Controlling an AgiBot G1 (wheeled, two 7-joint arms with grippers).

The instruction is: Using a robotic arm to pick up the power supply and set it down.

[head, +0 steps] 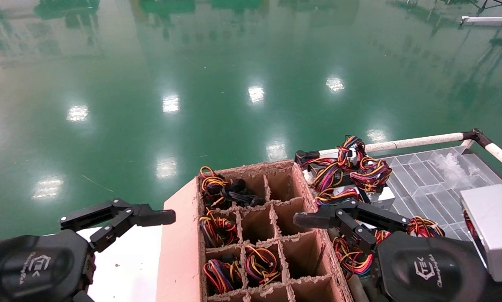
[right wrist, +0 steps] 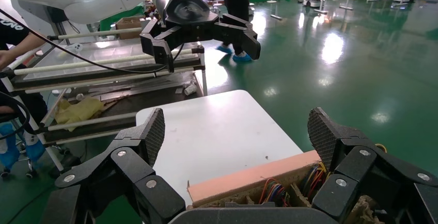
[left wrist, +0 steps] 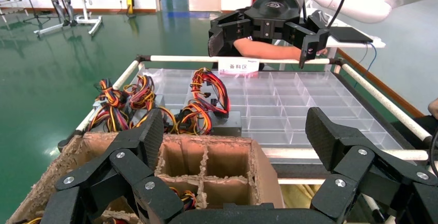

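Observation:
Several power supplies lie on the clear divided tray [head: 427, 176] right of the cardboard box [head: 179, 243]. The nearest power supply [head: 376, 196] [left wrist: 227, 123] is a silver-grey box under looped red, yellow and orange wires. More wire bundles fill some box cells [head: 217, 228]. My right gripper [head: 351, 218] [right wrist: 237, 131] hangs open and empty above the box's right edge, beside that power supply and apart from it. My left gripper [head: 117, 217] [left wrist: 236, 133] is open and empty, over the white table [head: 125, 260] left of the box.
The box [left wrist: 268, 172] has torn cardboard dividers; several cells hold nothing. A white rail [head: 418, 140] frames the tray. A person's arm [left wrist: 268, 51] rests behind the tray's far rail. Green floor lies beyond. The white table [right wrist: 217, 131] is bare.

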